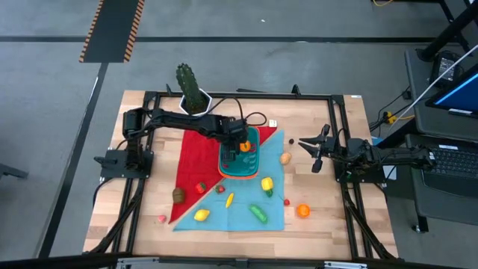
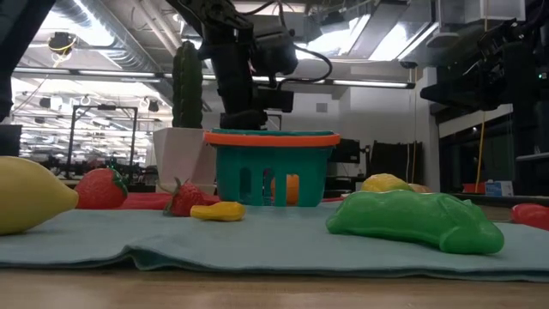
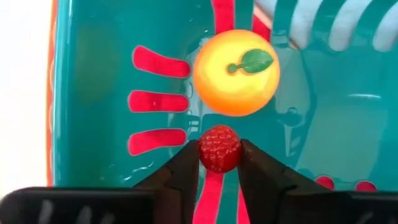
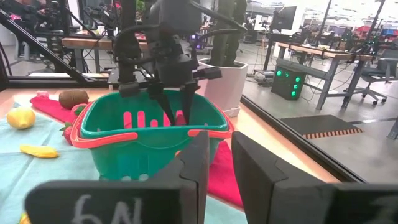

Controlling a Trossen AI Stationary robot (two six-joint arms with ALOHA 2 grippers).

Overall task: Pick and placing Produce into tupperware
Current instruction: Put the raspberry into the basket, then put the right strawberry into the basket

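Left gripper (image 3: pixel 219 163): we log it inside the tupperware (image 3: pixel 87 99), fingers clamped on a raspberry (image 3: pixel 219 148), held low over the floor just beside the orange (image 3: pixel 235 73) already in there, presumably for a gentle drop. Right gripper (image 1: pixel 314 152): parked well right of the container, fingers nearly together, holding nothing

Orange (image 3: pixel 236 73) in tupperware (image 1: pixel 240 166); raspberry (image 3: pixel 219 149) just above.
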